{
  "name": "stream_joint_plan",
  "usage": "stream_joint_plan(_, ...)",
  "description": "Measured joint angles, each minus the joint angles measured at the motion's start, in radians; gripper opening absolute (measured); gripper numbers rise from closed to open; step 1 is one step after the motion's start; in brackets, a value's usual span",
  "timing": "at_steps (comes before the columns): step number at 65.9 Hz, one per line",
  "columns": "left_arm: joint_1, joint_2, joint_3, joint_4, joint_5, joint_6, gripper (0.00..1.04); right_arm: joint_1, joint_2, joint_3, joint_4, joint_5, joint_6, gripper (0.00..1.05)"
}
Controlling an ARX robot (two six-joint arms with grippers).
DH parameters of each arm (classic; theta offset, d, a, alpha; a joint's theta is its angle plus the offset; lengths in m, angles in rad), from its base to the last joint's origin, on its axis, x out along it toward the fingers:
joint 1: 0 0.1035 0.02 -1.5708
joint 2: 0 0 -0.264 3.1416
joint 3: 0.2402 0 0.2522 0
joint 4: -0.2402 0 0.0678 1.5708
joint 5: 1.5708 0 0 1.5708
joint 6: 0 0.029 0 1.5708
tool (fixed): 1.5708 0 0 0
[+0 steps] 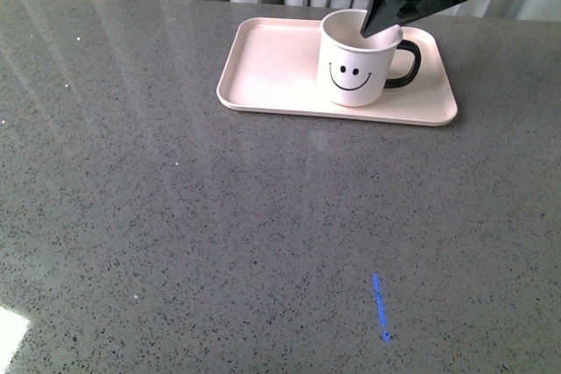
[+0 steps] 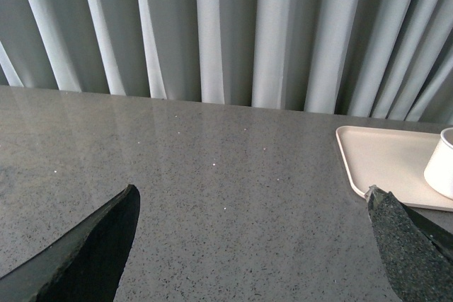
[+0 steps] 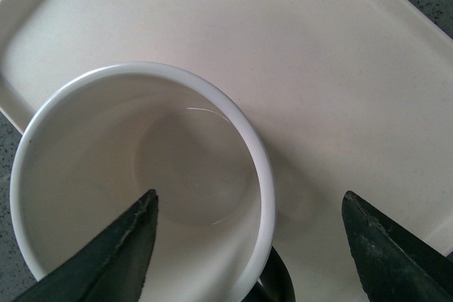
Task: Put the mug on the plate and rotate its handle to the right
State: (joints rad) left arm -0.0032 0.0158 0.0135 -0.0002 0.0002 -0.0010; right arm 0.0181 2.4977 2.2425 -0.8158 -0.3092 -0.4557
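Note:
The white mug (image 1: 355,66) with a black smiley face stands upright on the pale pink plate (image 1: 272,67), right of the plate's middle. Its black handle (image 1: 407,66) points right. My right gripper (image 1: 381,25) hangs open just above the mug's rim on the handle side. In the right wrist view the gripper (image 3: 248,206) straddles the rim of the mug (image 3: 85,175), one finger over the mug's inside, the other over the plate (image 3: 340,68), with the handle (image 3: 277,282) below. My left gripper (image 2: 251,199) is open and empty above bare table; the plate (image 2: 382,157) and mug (image 2: 442,167) lie far off.
The grey speckled table (image 1: 175,216) stretches wide in front of the plate. A short blue mark (image 1: 379,306) lies on it near the front. Pale curtains (image 2: 212,33) hang behind the table's far edge.

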Motion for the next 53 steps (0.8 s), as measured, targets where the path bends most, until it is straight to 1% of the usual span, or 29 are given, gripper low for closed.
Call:
stream_joint_plan(2, 0.0, 0.0, 0.0, 0.0, 0.0, 0.0, 0.96, -0.003, -0.003, 0.0, 0.005, -0.016, 0.006, 0.85)
stream_joint_plan(8, 0.0, 0.0, 0.0, 0.0, 0.0, 0.0, 0.96, -0.008, -0.016, -0.003, 0.018, -0.045, 0.019, 0.97)
stream_joint_plan(16, 0.0, 0.0, 0.0, 0.0, 0.0, 0.0, 0.96, -0.023, -0.107, -0.074, 0.084, -0.093, 0.039, 0.96)
stream_joint_plan(20, 0.0, 0.0, 0.0, 0.0, 0.0, 0.0, 0.96, -0.033, -0.187, -0.156, 0.157, -0.156, 0.053, 0.96)
stream_joint_plan(22, 0.0, 0.0, 0.0, 0.0, 0.0, 0.0, 0.96, -0.039, -0.247, -0.228, 0.217, -0.195, 0.067, 0.96)
stream_joint_plan(27, 0.0, 0.0, 0.0, 0.0, 0.0, 0.0, 0.96, -0.042, -0.309, -0.298, 0.262, -0.212, 0.074, 0.96)
stream_joint_plan(37, 0.0, 0.0, 0.0, 0.0, 0.0, 0.0, 0.96, -0.044, -0.337, -0.313, 0.269, -0.215, 0.078, 0.96)
stream_joint_plan(39, 0.0, 0.0, 0.0, 0.0, 0.0, 0.0, 0.96, -0.042, -0.35, -0.354, 0.341, -0.163, 0.114, 0.93)
stream_joint_plan(40, 0.0, 0.0, 0.0, 0.0, 0.0, 0.0, 0.96, -0.036, -0.368, -0.413, 0.452, -0.087, 0.144, 0.9)
stream_joint_plan(41, 0.0, 0.0, 0.0, 0.0, 0.0, 0.0, 0.96, -0.034, -0.378, -0.443, 0.507, -0.046, 0.161, 0.88)
stream_joint_plan(42, 0.0, 0.0, 0.0, 0.0, 0.0, 0.0, 0.96, -0.029, -0.398, -0.51, 0.621, 0.04, 0.198, 0.85)
stream_joint_plan(43, 0.0, 0.0, 0.0, 0.0, 0.0, 0.0, 0.96, -0.028, -0.408, -0.545, 0.678, 0.078, 0.217, 0.83)
stream_joint_plan(44, 0.0, 0.0, 0.0, 0.0, 0.0, 0.0, 0.96, -0.024, -0.433, -0.62, 0.795, 0.14, 0.245, 0.8)
stream_joint_plan(45, 0.0, 0.0, 0.0, 0.0, 0.0, 0.0, 0.96, -0.024, -0.444, -0.657, 0.85, 0.166, 0.27, 0.78)
stream_joint_plan(46, 0.0, 0.0, 0.0, 0.0, 0.0, 0.0, 0.96, -0.022, -0.469, -0.732, 0.962, 0.212, 0.302, 0.75)
stream_joint_plan(47, 0.0, 0.0, 0.0, 0.0, 0.0, 0.0, 0.96, -0.021, -0.48, -0.766, 1.015, 0.233, 0.315, 0.73)
stream_joint_plan(48, 0.0, 0.0, 0.0, 0.0, 0.0, 0.0, 0.96, -0.02, -0.504, -0.838, 1.126, 0.268, 0.333, 0.7)
stream_joint_plan(50, 0.0, 0.0, 0.0, 0.0, 0.0, 0.0, 0.96, -0.02, -0.529, -0.906, 1.234, 0.288, 0.357, 0.66)
stream_joint_plan(51, 0.0, 0.0, 0.0, 0.0, 0.0, 0.0, 0.96, -0.02, -0.554, -0.967, 1.32, 0.296, 0.373, 0.62)
stream_joint_plan(53, 0.0, 0.0, 0.0, 0.0, 0.0, 0.0, 0.96, -0.021, -0.594, -1.051, 1.431, 0.301, 0.391, 0.57)
